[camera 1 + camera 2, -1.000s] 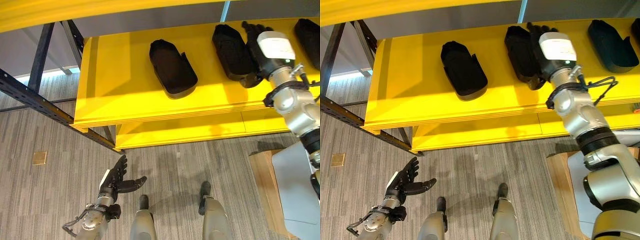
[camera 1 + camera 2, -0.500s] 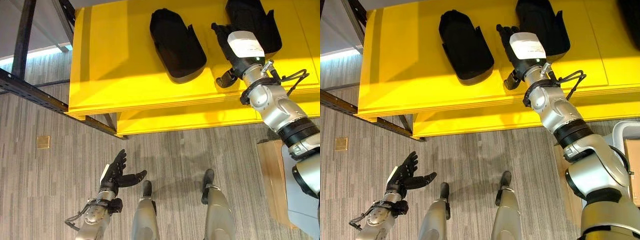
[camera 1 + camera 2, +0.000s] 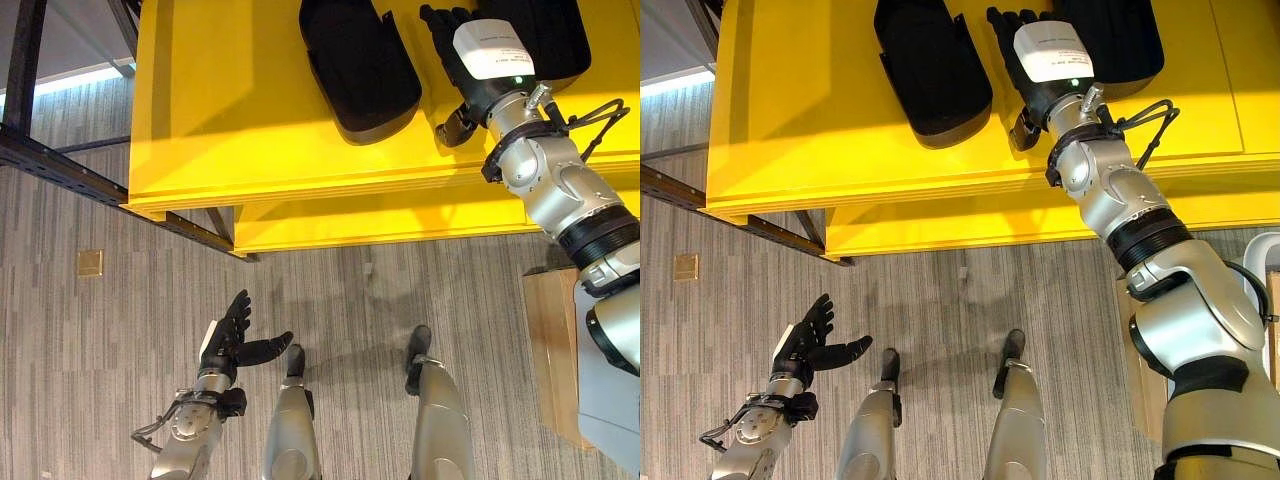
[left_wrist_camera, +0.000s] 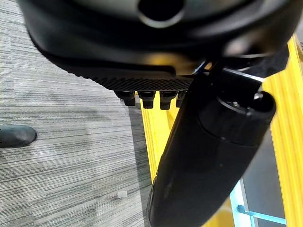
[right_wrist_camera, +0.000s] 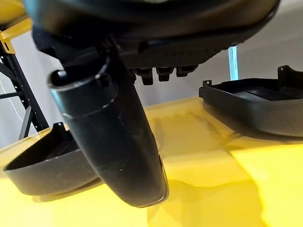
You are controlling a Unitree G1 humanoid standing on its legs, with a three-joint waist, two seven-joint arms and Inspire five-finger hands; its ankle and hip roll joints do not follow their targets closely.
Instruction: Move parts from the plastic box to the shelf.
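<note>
My right hand (image 3: 1025, 45) hovers empty with fingers straight above the yellow shelf (image 3: 810, 120), between two black parts: one part (image 3: 930, 65) at its 9 o'clock, the second part (image 3: 1125, 35) at 3 o'clock, neither touched. They look like light, rigid moulded plastic shells, smooth and probably slippery; I judge the raised rim wall the best place to pinch. The shelf is flat and glossy, with free room further towards 9 o'clock. My left hand (image 3: 232, 338) hangs open over the carpeted floor (image 3: 100, 330).

Head eyes down—shared shelf (image 3: 250, 130), wrist views close
</note>
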